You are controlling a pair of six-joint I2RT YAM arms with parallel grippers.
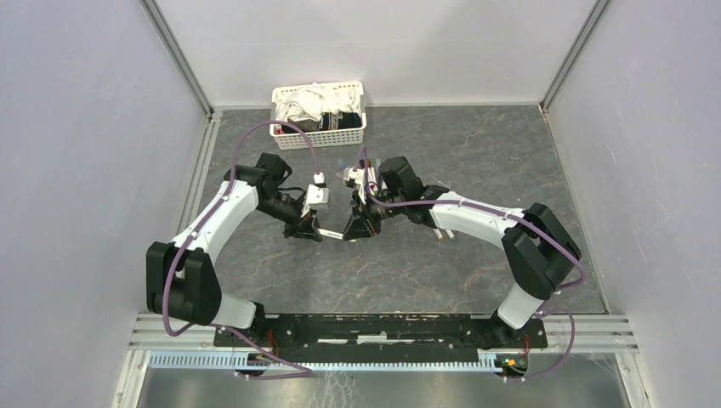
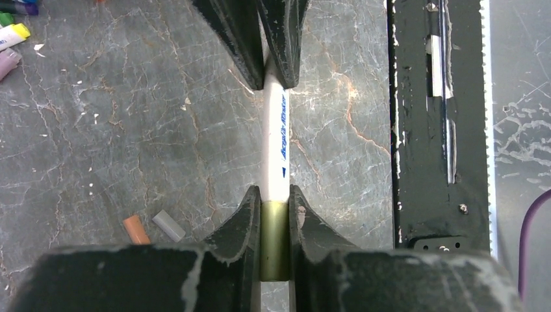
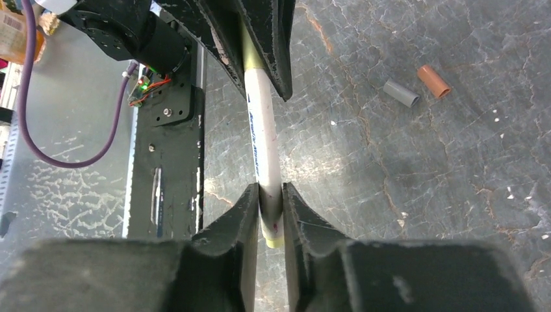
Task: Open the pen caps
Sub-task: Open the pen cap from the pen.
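Note:
Both grippers hold one pen, a white-barrelled marker (image 2: 276, 136), level above the table, between them in the top view (image 1: 337, 235). My left gripper (image 2: 275, 195) is shut on its olive-yellow pen cap (image 2: 275, 237), which still sits on the barrel. My right gripper (image 3: 270, 192) is shut on the other end of the pen (image 3: 263, 136), whose yellow tail (image 3: 273, 240) shows between the fingers. In the top view the left gripper (image 1: 316, 231) and right gripper (image 1: 355, 228) face each other. Two loose caps, orange (image 2: 136, 229) and grey (image 2: 168, 225), lie on the table.
A white slotted basket (image 1: 319, 136) of cloths stands at the back. More pens lie in a cluster (image 1: 357, 168) behind the right gripper, some showing in the left wrist view (image 2: 13, 36). The black base rail (image 2: 435, 130) runs along the near edge.

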